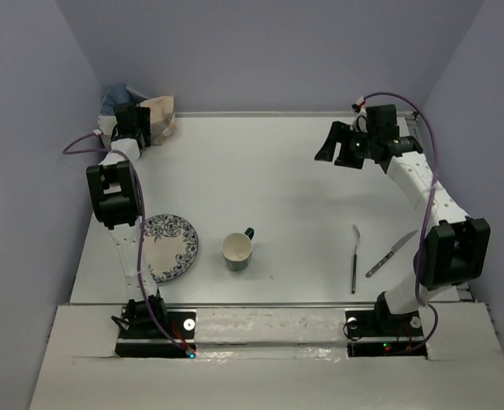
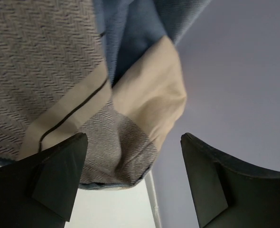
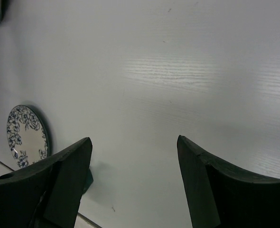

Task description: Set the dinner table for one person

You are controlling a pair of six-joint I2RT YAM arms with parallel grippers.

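The white-grey dinner table [image 1: 269, 179] carries a blue-patterned plate [image 1: 168, 248], a green mug [image 1: 237, 250], a fork [image 1: 354, 256] and a knife [image 1: 391, 254]. A blue-and-beige striped cloth mat [image 1: 156, 115] lies crumpled in the back left corner. My left gripper [image 1: 143, 130] is open right at the mat. In the left wrist view its gripper [image 2: 133, 142] stands open with the mat's folded corner [image 2: 126, 137] between the fingers, not clamped. My right gripper [image 1: 329, 147] is open and empty above the back right of the table. In the right wrist view this gripper [image 3: 134, 142] frames bare tabletop [image 3: 178, 71].
Purple-grey walls enclose the table on the left, back and right. The plate [image 3: 26, 135] and a sliver of the mug [image 3: 88, 178] show at the left of the right wrist view. The table's back edge strip [image 2: 154, 199] shows beneath the mat.
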